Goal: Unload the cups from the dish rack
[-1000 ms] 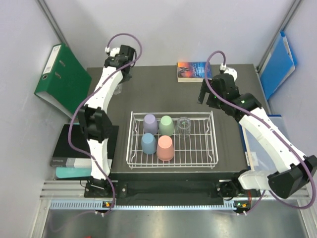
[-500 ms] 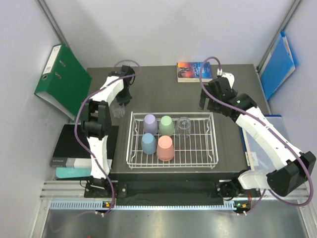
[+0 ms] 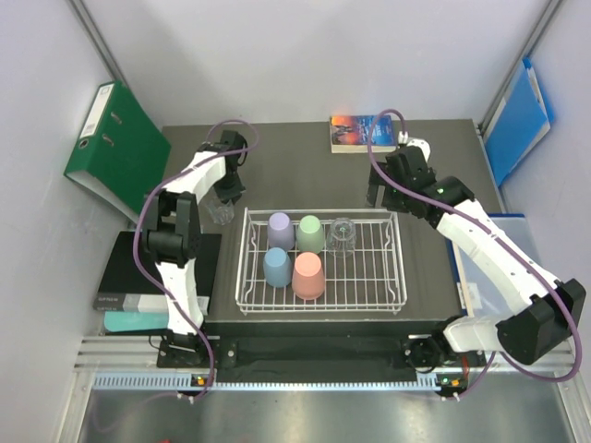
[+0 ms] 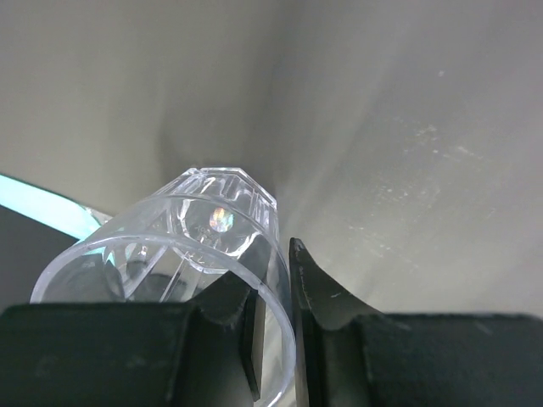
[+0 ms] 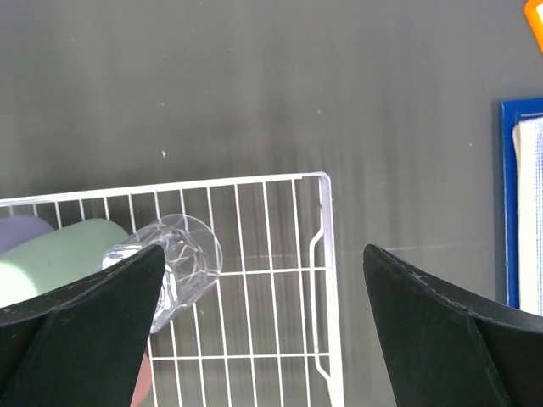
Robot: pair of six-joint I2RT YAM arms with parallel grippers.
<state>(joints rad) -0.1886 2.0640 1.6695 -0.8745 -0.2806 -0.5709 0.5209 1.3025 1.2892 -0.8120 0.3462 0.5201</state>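
**A:** What's the dish rack [image 3: 398,268] look like?

**B:** White wire basket w/ low sides. It sits mid counter [image 3: 295,166].

**A:** What's in it?

**B:** 5 cups. Back row, L to R: lavender cup [image 3: 280,224], green cup [image 3: 310,232], clear glass cup [image 3: 343,233]. Front row: blue cup [image 3: 276,266] & pink cup [image 3: 308,275], right next to each other. The 4 color ones are plain & not shiny. They're all bunched on the rack's left side.

**A:** & the other glass?

**B:** The second clear glass cup [image 3: 220,213] is out of the rack, just by its back-left corner. Can't tell if it's down on the counter.

**A:** Who's got it?

**B:** The left hand [image 4: 276,322]. It's pinching the glass wall at the rim, 1 finger inside & 1 outside.

**A:** Right hand?

**B:** The right hand [image 5: 264,250] is spread wide, up over the rack's back-right corner. The glass in the rack shows near its left finger.
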